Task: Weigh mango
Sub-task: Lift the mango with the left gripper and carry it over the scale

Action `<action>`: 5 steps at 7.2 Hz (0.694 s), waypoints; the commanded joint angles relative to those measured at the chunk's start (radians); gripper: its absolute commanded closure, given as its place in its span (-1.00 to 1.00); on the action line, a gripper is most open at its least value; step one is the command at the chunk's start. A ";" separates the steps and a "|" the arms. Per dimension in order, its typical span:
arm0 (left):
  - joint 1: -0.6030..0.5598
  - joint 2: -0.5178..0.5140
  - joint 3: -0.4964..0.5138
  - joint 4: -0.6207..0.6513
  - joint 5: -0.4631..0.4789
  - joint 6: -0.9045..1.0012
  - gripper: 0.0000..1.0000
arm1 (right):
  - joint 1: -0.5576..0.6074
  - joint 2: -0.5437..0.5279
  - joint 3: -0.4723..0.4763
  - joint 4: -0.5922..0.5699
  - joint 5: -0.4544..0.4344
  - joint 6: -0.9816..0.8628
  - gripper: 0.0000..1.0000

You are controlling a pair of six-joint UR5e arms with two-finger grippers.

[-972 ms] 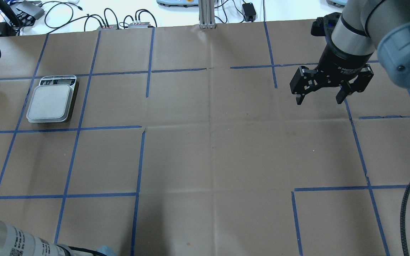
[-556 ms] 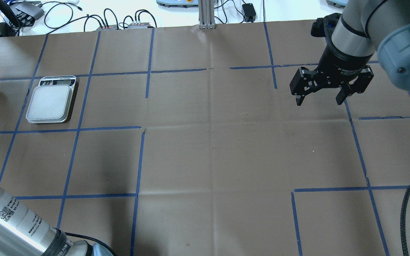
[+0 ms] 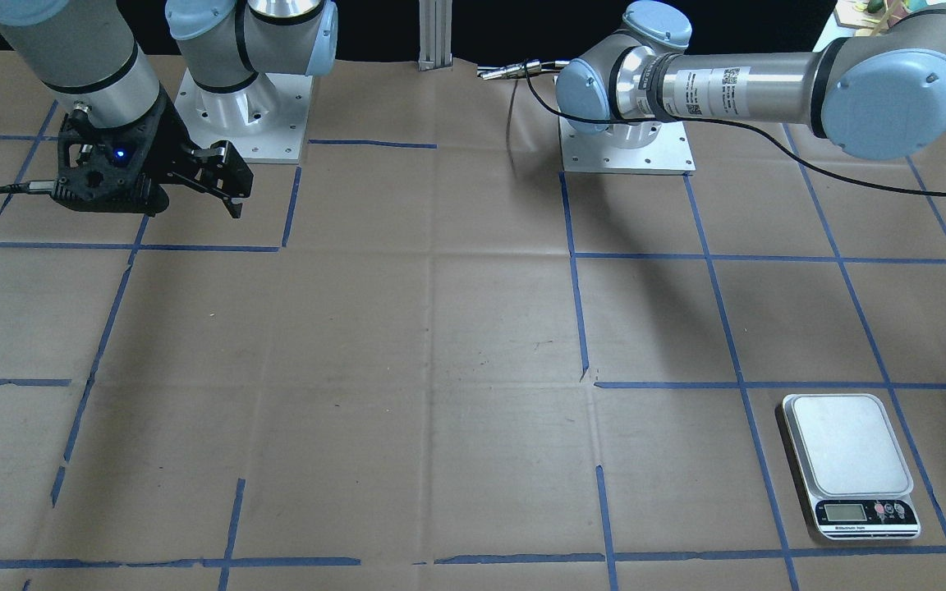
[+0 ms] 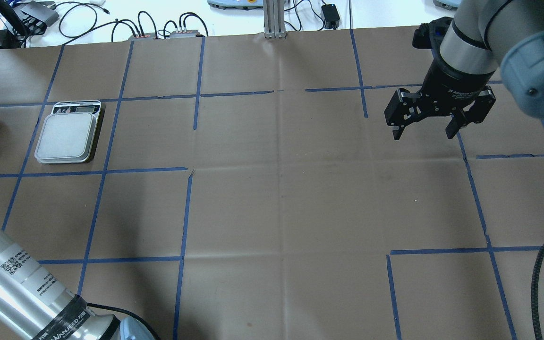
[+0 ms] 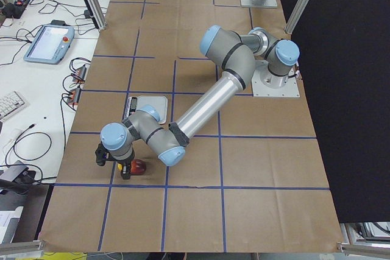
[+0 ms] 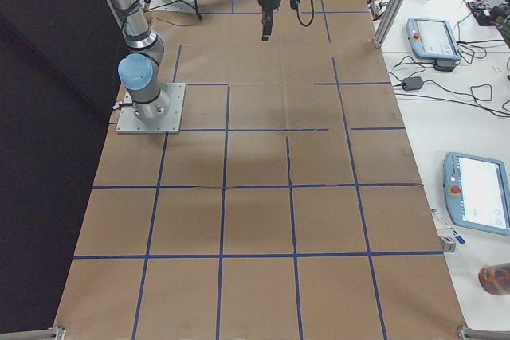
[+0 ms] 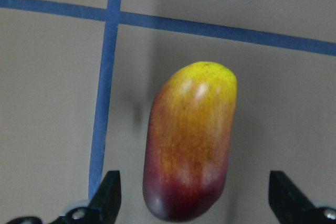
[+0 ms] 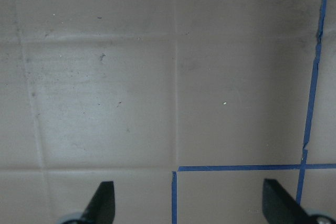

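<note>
Left wrist-mounted view: the mango [image 7: 189,140] lies on the paper-covered bench [image 7: 47,119] beside a crossing of blue tape lines [image 7: 107,51], with its yellow end pointing away from the camera and its dark red end nearest. The left gripper [image 7: 195,198] hangs over it with jaws wide open, its 2 fingers [image 7: 107,195] flanking the fruit without touching it. Overhead, the mango sits at the bench's left edge, near the digital kitchen scale [image 4: 66,137] but apart from it. The right gripper [image 4: 423,134], jaws open, hovers near the far right corner.
</note>
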 commanded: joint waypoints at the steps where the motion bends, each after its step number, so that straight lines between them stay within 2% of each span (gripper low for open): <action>1: 0.000 -0.034 0.007 0.000 -0.008 0.030 -0.98 | 0.000 0.000 0.000 0.000 0.000 0.000 -1.00; 2: 0.000 -0.039 0.004 0.000 0.004 0.033 -0.96 | 0.000 0.000 0.000 0.000 0.000 0.000 -1.00; 3: 0.000 -0.039 0.006 -0.002 0.036 0.035 -0.62 | 0.000 0.000 0.000 0.000 0.000 0.000 -1.00; 5: 0.000 -0.033 0.004 -0.020 0.067 0.026 0.69 | 0.000 0.000 0.000 0.000 0.000 0.000 -1.00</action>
